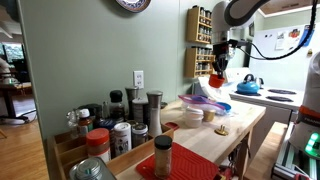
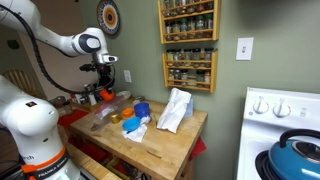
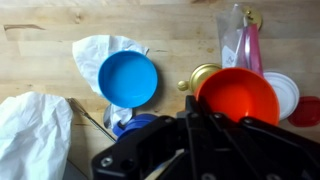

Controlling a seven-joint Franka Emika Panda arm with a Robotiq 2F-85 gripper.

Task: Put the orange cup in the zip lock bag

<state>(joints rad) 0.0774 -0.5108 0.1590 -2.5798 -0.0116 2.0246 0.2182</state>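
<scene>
Closest to the wrist camera, the gripper [image 3: 207, 128] filled the lower frame, its jaws apparently pinching the near rim of the orange cup [image 3: 238, 95], which hung mouth-up above the counter [image 3: 40, 30]. In both exterior views the cup was raised clear of the wood under the arm. Beyond it lay the zip lock bag [image 3: 238, 35], its pink strip running past the cup's far edge; whether its mouth stood open could not be told. That looked like the chief risk: a flat, limp mouth would likely let the cup shove the bag away or land on top of it. A rim-only grip might also let the cup tilt or slip. A gold lid [image 3: 200, 76] and a white lid [image 3: 285, 95] sat just beside the cup, with the blue bowl [image 3: 128, 78] near, and a low pass could knock any of them.
</scene>
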